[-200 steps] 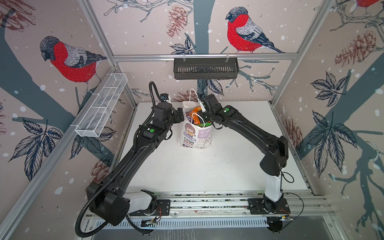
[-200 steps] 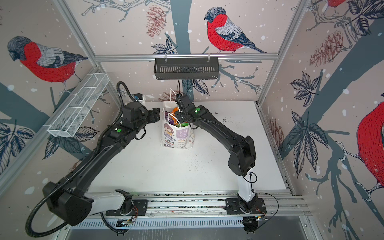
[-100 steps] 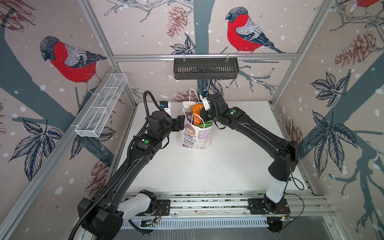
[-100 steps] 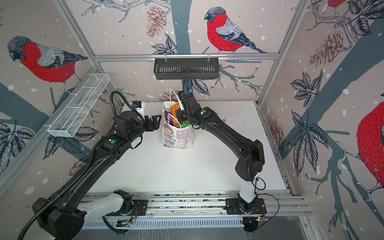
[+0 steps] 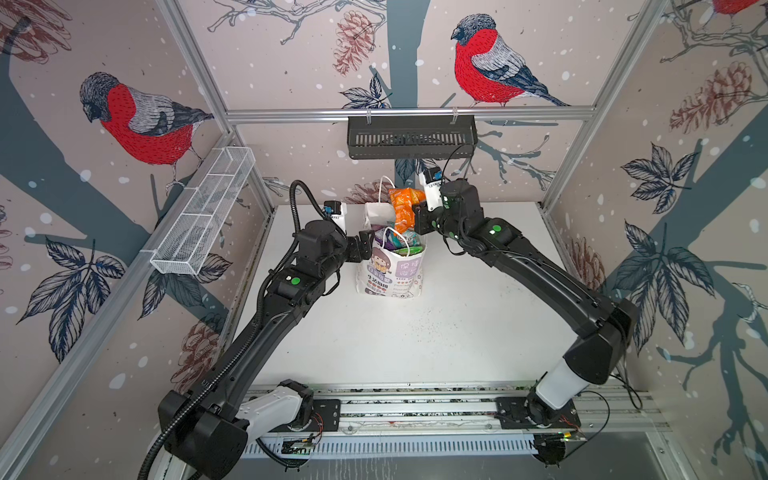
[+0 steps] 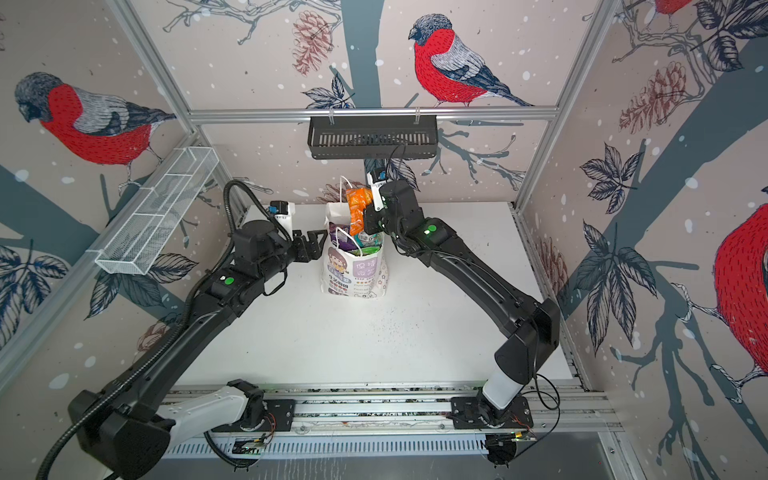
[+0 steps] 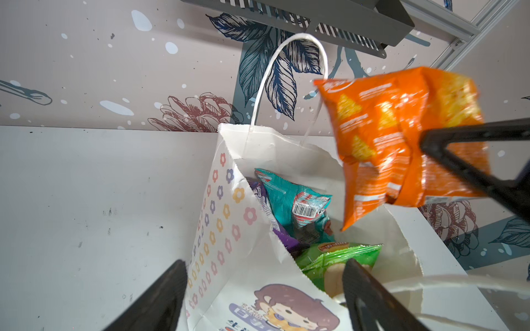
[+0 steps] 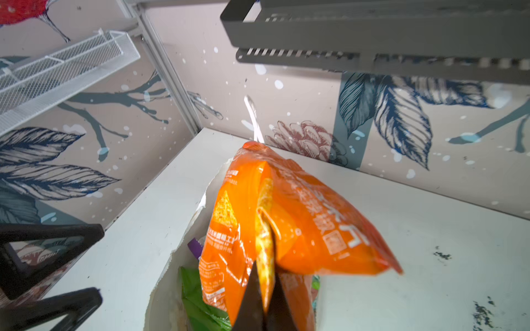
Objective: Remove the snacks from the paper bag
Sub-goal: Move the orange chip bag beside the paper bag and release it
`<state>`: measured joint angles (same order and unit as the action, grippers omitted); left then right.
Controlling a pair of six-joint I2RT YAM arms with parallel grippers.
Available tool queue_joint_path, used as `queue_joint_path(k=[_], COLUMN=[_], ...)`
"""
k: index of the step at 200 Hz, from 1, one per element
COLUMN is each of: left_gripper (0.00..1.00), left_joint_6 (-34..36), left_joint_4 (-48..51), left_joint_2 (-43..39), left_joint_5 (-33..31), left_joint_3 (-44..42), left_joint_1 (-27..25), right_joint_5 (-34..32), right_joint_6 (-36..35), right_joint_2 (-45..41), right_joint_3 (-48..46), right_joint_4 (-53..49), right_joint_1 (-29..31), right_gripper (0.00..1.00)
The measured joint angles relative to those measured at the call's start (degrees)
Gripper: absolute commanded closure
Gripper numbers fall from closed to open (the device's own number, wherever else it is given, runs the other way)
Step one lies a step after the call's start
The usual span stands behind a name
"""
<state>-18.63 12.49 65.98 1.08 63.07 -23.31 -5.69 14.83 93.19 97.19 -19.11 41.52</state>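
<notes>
While the near half of the table (image 5: 415, 345) lies bare, your work sits toward the far middle, where the paper bag (image 5: 390, 274) stands upright with its mouth open. Left gripper (image 6: 319, 241): just left of the bag's top edge, jaws spread wide, nothing in them. In the left wrist view one finger stands outside the flowered side wall and the other over the mouth; contact with the paper not certain. Inside the bag, near to far: green packet (image 7: 338, 255) at the near rim, purple packet (image 7: 284, 239) behind it, teal packet (image 7: 289, 200) leaning toward the left wall. Farther back and higher, the orange packet (image 5: 402, 210) hangs over the far side of the mouth, its lower corner above the opening and most of it clear of the rim. Right gripper (image 8: 265, 286): fingers pinched fully together on a fold of film low in the packet's middle, the packet flaring out to either side of the tips. Handling, as I judge it: light, air-puffed, crinkly film, slick and apt to slide through a thin pinch; contents likely brittle. You'd do best taking the remaining packets by a sealed end or a firm crease, not the puffed belly. The paper bag looks light and could tip or lift with a snagged packet.
</notes>
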Motion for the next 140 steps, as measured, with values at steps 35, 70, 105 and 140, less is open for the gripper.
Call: queue_joint_path(k=[35,70,105,140], left_gripper=[0.15,0.15,0.14,0.14], left_joint_6=[-0.94,-1.09,-1.07,-0.9], left_joint_4=[1.6,4.81,8.46,12.85], left_joint_2=[3.06,6.23,10.67,16.15], left_joint_5=[-1.29,-2.78,-2.84,-2.75], left_joint_3=[4.11,8.81,13.68,20.04], left_joint_1=[0.0,0.0,0.0,0.0], right_joint_5=[-5.2,-9.68,-12.15,-11.67], right_joint_6=[0.0,0.66,3.19,4.83], right_joint_2=[-4.96,-8.22,-9.66,-8.87], right_joint_3=[-3.54,-8.66,-16.81,-23.28], right_joint_4=[2.82,3.48,2.99,4.22], right_joint_1=[-1.42,-8.15,-15.41,-18.43], right_gripper=[0.96,0.96,0.96,0.9])
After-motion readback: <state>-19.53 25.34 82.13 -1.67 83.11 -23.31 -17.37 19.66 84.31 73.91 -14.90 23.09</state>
